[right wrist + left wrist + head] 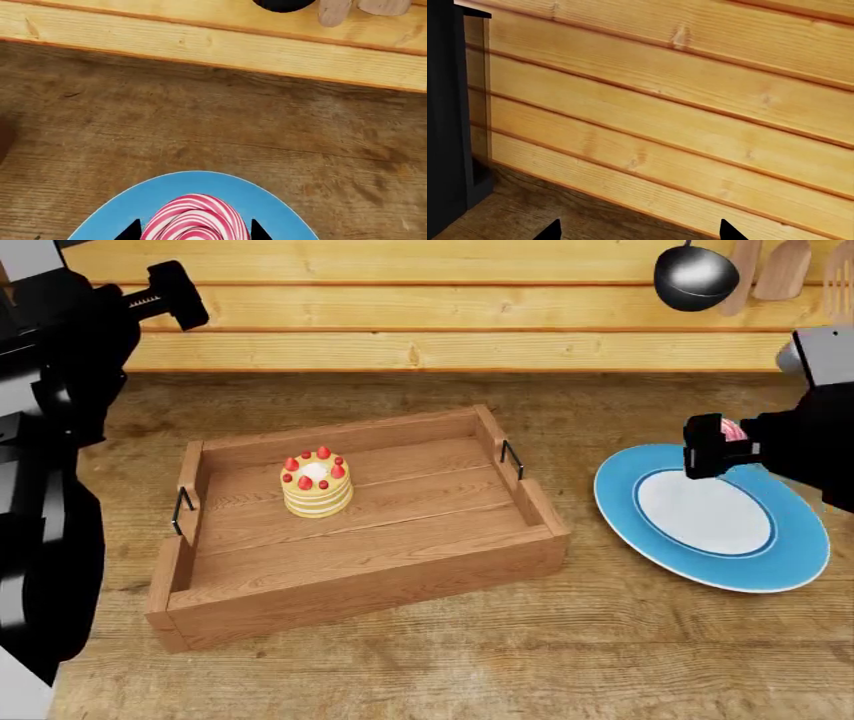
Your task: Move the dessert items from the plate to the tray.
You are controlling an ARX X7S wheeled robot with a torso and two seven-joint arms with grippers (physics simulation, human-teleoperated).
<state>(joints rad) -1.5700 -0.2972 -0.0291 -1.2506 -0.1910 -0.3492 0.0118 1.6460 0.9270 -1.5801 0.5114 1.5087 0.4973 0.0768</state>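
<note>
The layer cake, yellow and cream with strawberries on top, stands upright inside the wooden tray, toward its left half. Right of the tray lies the blue plate with a white centre. My right gripper hovers over the plate's far rim, shut on the pink-and-white swirl lollipop; its head fills the gap between the fingertips, and its stick is hidden. The plate shows under it. My left gripper is open and empty, held high at the back left facing the plank wall.
A plank wall runs along the back of the wooden table. A black ladle and wooden utensils hang at the upper right. A dark upright panel stands beside the left gripper.
</note>
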